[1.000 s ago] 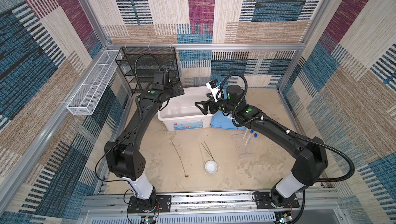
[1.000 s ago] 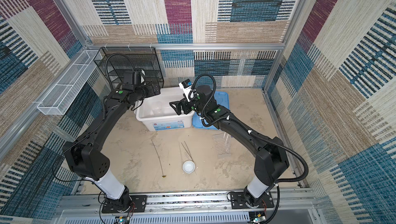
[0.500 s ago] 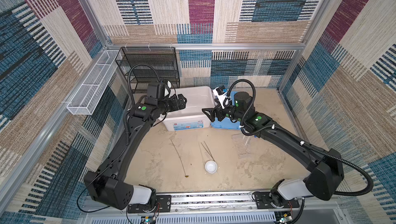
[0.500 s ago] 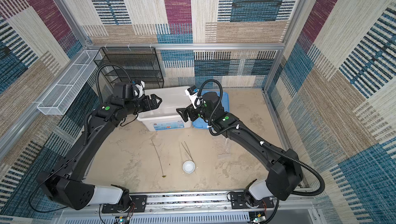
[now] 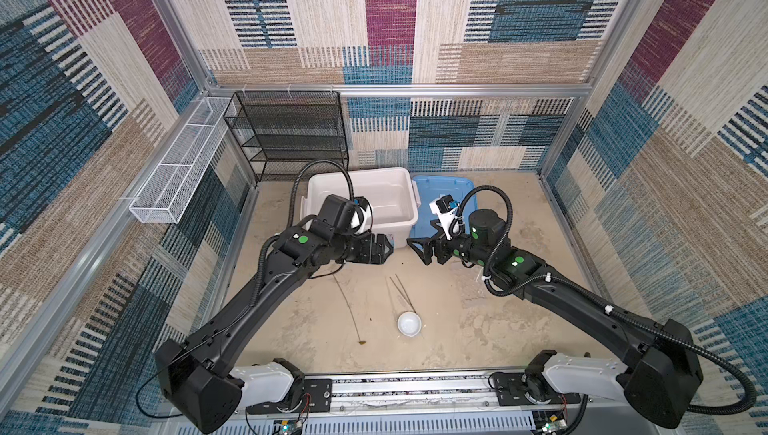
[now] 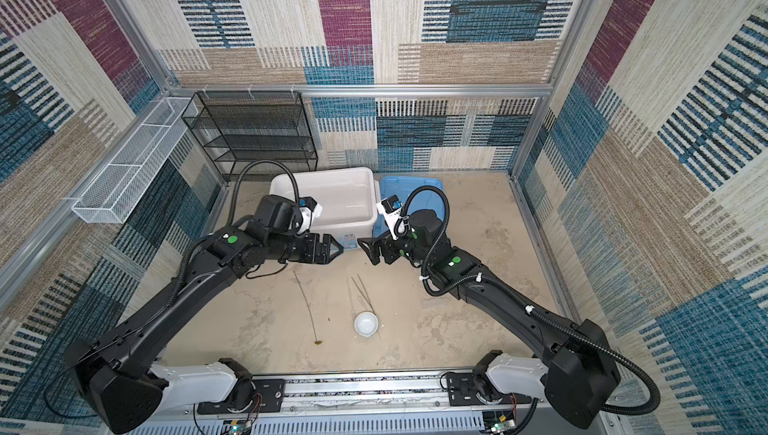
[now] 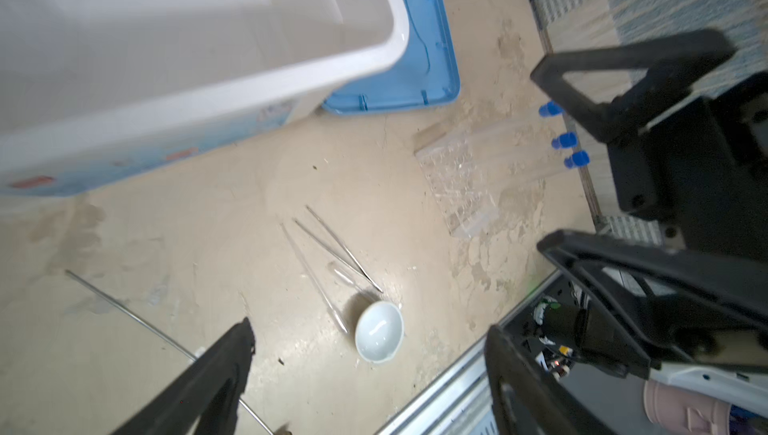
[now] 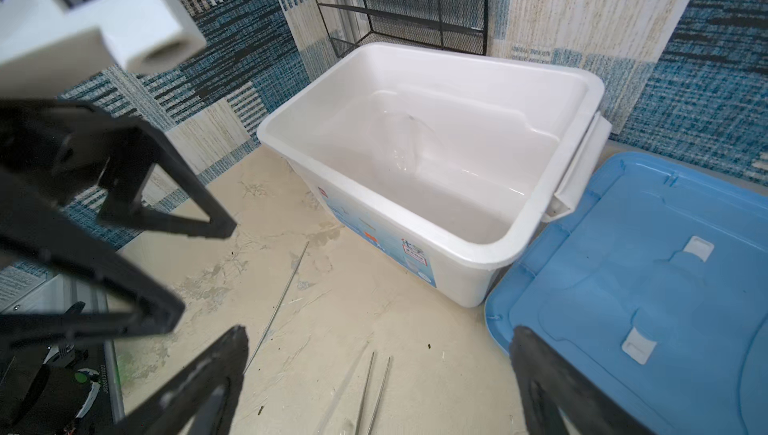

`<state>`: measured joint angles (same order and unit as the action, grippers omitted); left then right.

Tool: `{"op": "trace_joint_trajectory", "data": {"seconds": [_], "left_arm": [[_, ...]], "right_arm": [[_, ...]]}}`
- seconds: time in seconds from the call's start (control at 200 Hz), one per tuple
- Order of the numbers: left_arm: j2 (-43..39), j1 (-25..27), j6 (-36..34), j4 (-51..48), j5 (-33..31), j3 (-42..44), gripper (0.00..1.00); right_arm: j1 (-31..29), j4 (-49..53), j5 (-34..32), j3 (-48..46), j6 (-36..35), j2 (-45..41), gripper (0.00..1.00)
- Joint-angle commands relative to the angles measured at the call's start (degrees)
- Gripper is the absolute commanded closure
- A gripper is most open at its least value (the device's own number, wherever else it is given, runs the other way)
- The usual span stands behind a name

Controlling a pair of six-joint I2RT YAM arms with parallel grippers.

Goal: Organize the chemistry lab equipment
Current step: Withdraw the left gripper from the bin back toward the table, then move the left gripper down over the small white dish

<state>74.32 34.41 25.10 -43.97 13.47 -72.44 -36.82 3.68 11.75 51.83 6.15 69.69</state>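
Both grippers hang open and empty, facing each other just in front of the white box: left gripper [image 5: 388,249] [image 6: 338,249] [image 7: 370,329], right gripper [image 5: 415,250] [image 6: 365,251] [image 8: 379,331]. On the floor below them lie the metal tweezers [image 5: 401,291] [image 7: 338,248] [image 8: 374,391], a clear dropper [image 7: 316,275], the small white dish [image 5: 409,324] [image 6: 365,324] [image 7: 379,332] and the long thin rod [image 5: 349,308] [image 6: 306,308] [image 8: 278,304]. Three blue-capped test tubes [image 7: 563,140] lie under the right arm. A clear beaker [image 8: 401,137] lies inside the box.
The white box [image 5: 405,221] [image 8: 457,241] stands open at the back, its light-blue lid [image 5: 440,185] [image 8: 623,287] flat on the floor beside it. A black mesh shelf [image 5: 291,133] stands in the back left corner, and a white wire basket [image 5: 178,171] hangs on the left wall.
Both arms have drawn back from over the white box toward the front and come lower. The left gripper's jaws have narrowed slightly; the right stays wide.
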Motion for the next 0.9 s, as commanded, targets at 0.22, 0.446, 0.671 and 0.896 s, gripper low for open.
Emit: {"op": "trace_joint_trajectory", "data": {"seconds": [0.22, 0.446, 0.671, 0.896], "left_arm": [[5.43, 10.21, 14.63, 9.40, -9.41, 10.60, 0.09], [12.76, 16.93, 17.48, 8.71, -12.22, 12.37, 0.12], [19.65, 22.43, 15.39, 8.04, -14.84, 8.33, 0.09], [26.59, 25.09, 12.86, 3.48, -20.78, 4.72, 0.08]], "right_arm": [[-0.09, 1.33, -9.41, -5.23, 6.42, -3.36, 0.01], [-0.07, 5.66, -20.62, -7.98, 8.95, -7.10, 0.01], [-0.10, 4.21, -24.60, -12.75, 12.21, -13.48, 0.01], [-0.09, 4.78, -26.77, -12.68, 11.76, -14.55, 0.01]]}}
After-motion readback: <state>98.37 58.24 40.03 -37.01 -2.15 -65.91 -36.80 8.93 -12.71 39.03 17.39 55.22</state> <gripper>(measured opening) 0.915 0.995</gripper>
